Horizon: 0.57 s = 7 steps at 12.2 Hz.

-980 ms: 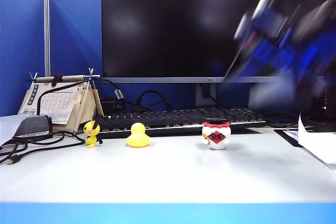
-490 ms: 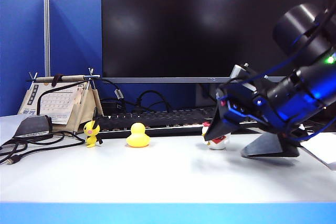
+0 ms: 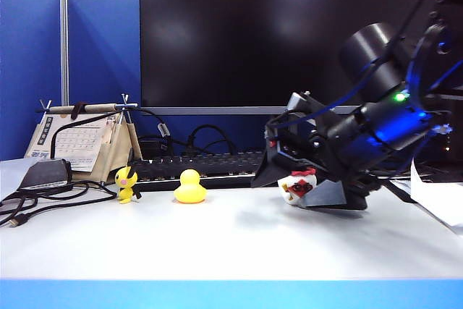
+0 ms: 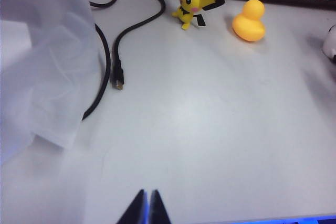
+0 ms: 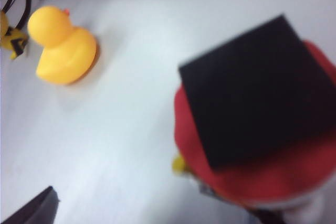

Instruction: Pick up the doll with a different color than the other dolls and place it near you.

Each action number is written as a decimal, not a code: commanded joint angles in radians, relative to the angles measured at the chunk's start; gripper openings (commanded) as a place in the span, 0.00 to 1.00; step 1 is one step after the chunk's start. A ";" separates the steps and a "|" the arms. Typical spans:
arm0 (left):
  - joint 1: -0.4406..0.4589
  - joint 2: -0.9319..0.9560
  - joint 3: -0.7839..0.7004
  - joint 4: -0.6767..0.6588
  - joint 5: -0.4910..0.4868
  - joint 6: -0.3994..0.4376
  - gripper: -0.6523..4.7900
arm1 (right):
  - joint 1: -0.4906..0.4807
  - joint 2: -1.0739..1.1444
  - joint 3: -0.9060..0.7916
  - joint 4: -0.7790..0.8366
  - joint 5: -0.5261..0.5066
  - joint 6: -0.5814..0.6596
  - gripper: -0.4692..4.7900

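Around the white doll (image 3: 297, 187), right gripper (image 3: 304, 182) gapes; left gripper (image 4: 147, 209) seems closed.

Bright overhead light; right wrist view blurred, exterior sharp

A: What is found around the right gripper (image 3: 298, 182)?
B: The white doll (image 3: 298, 185) sits between its spread jaws, with the keyboard (image 3: 210, 166) just behind. Bare table (image 3: 231, 240) is left in front of it.

A: And beside it?
B: The rubber duck (image 3: 190, 187) and the small yellow figure (image 3: 126, 184) stand well apart from it. Under the left gripper (image 4: 147, 211), whose fingers are pressed together, the surface is bare; a cable (image 4: 118, 51) lies ahead.
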 commanded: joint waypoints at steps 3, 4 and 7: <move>0.000 0.001 0.002 0.002 0.000 0.001 0.16 | -0.004 0.045 0.027 -0.112 0.176 0.002 1.00; 0.000 0.001 0.002 0.002 0.000 0.001 0.16 | -0.009 0.045 0.027 -0.113 0.200 -0.005 1.00; 0.000 0.001 0.002 0.002 0.000 0.001 0.16 | -0.047 0.045 0.043 -0.121 0.211 -0.005 1.00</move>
